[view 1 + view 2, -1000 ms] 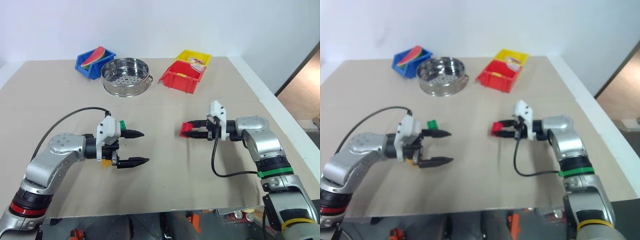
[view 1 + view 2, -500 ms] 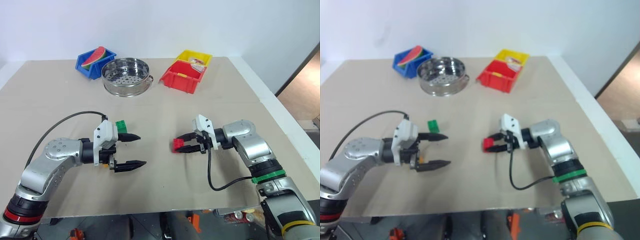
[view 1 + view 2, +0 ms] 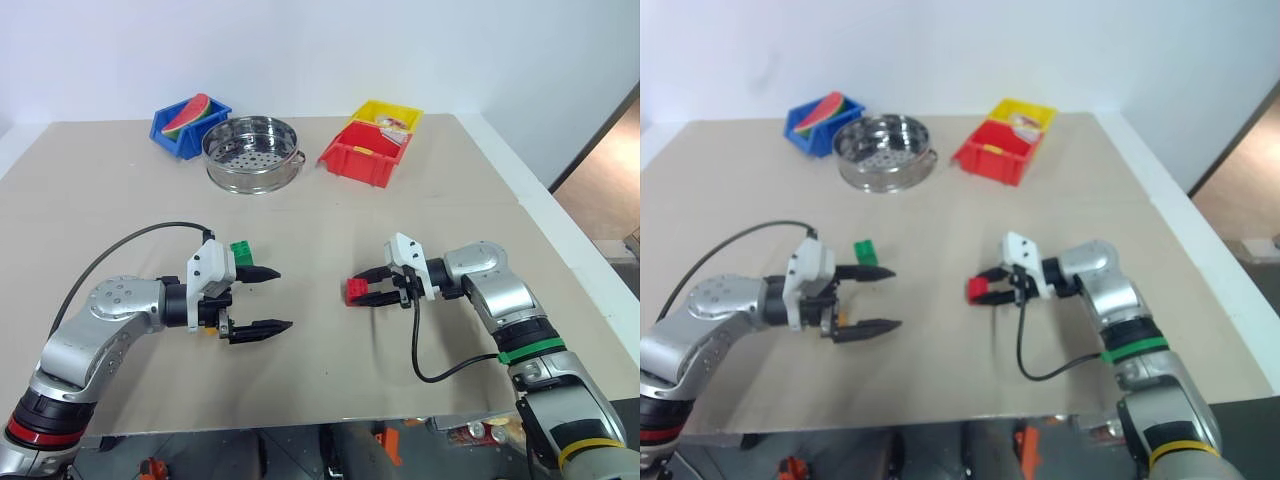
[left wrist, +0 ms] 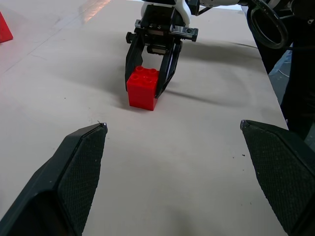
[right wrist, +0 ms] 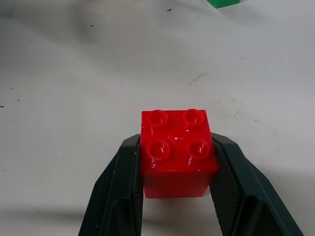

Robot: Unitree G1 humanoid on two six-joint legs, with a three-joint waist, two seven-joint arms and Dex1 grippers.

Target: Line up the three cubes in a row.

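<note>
Sitting between my right gripper's [image 3: 362, 291] black fingers [image 5: 123, 191] is the red cube [image 3: 356, 291] — studs up, its base on the tan table [image 3: 420, 200], the jaws closed narrow against its two side faces. From the right wrist view the cube fills the gap between the fingers fully, with both pads touching it. Straight ahead of those jaws, well apart across bare table, I see the green cube [image 3: 242, 250], lying just beside the upper finger of my left gripper [image 3: 268, 299]. That left gripper faces the right one with its jaws spread wide and nothing between them. A bit of yellow-orange [image 3: 211, 328] peeks out from behind the left gripper's body; I cannot tell how that cube sits. Well beyond both grippers, at the far side of the table, stand a steel steamer pan [image 3: 250, 152], a blue bin [image 3: 189, 125] holding a watermelon slice [image 3: 187, 114], and a red bin [image 3: 365, 154] touching a yellow bin [image 3: 388, 115].
</note>
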